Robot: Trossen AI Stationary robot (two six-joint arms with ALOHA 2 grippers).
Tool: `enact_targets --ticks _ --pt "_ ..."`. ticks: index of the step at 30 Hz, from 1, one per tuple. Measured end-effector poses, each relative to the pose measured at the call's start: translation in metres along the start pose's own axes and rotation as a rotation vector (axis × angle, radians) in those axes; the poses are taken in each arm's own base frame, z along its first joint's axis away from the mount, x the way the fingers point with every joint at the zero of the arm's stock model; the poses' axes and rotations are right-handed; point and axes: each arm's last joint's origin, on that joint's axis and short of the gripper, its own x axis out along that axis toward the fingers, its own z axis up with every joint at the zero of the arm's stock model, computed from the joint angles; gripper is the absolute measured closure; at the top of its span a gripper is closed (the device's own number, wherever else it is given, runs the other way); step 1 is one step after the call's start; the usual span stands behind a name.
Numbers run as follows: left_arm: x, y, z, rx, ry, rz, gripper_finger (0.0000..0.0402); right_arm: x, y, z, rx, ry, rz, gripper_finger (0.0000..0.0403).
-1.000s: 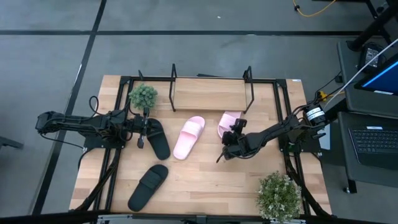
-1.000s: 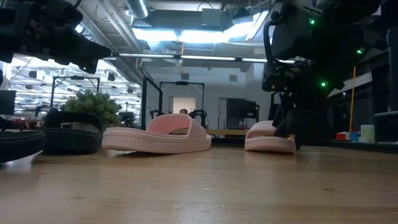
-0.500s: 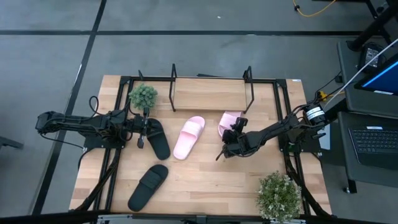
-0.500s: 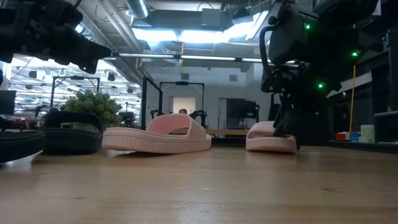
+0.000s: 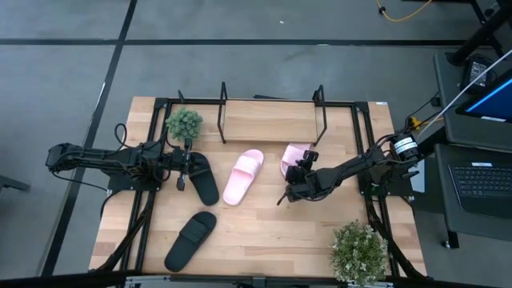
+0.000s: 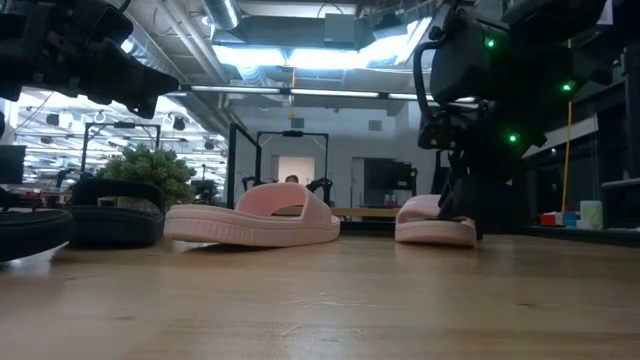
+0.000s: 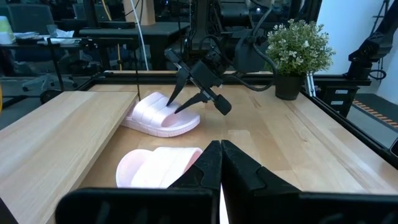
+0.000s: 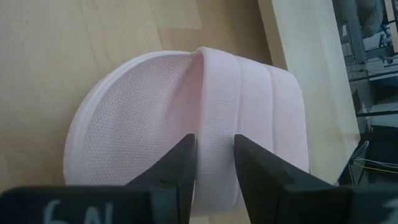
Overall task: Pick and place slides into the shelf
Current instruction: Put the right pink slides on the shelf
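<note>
Two pale pink slides lie on the table before the shelf (image 5: 272, 120): one (image 5: 242, 176) in the middle, one (image 5: 294, 157) to its right. My right gripper (image 5: 291, 178) slants down onto the right one (image 8: 186, 106), shut on its strap. Two black slides (image 5: 204, 180) (image 5: 190, 240) lie flat at the left. My left gripper (image 5: 181, 178) waits shut beside the farther black slide, touching nothing. My right gripper pinches the heel-side edge of the pink slide's strap (image 8: 216, 134) between its two fingers, one finger (image 8: 180, 171) on the footbed side, the other (image 8: 252, 171) over the strap's top. It comes slanting down from the table's right side. The slide's sole (image 6: 435, 238) rests flat on the table.
A small potted plant (image 5: 184, 122) stands left of the shelf and a larger one (image 5: 360, 250) at the near right corner. Black frame rails (image 5: 366, 144) run along the table's sides. Bare wood lies between the slides and the near edge.
My right gripper has stayed over the right pink slide and drawn its fingers in on the strap. The slide remains on the table.
</note>
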Motion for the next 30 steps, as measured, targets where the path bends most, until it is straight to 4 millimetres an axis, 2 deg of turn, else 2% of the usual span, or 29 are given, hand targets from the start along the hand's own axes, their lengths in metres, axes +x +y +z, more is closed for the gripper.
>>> enact_targets --ticks 5,8,11,17,21,30 --pt "0.000 0.000 0.000 0.000 0.000 0.000 0.0401 0.000 0.001 0.002 0.013 -0.011 0.008 0.0289" --pt "0.000 0.000 0.000 0.000 0.000 0.000 0.0401 -0.002 0.001 0.006 -0.052 -0.019 0.026 0.0289" --pt "0.000 0.000 0.000 0.000 0.000 0.000 0.0401 -0.009 0.001 0.019 -0.104 -0.050 0.041 0.0289" --pt "0.000 0.000 0.000 0.000 0.000 0.000 0.0401 -0.031 -0.004 0.049 -0.100 -0.097 0.054 0.0289" --pt "0.000 0.000 0.000 -0.002 0.000 0.000 0.0401 -0.046 -0.010 0.059 -0.151 -0.069 0.042 0.0289" --pt "0.000 0.000 0.000 -0.004 0.001 0.000 0.0401 -0.073 -0.007 0.050 -0.175 -0.013 0.033 0.0292"
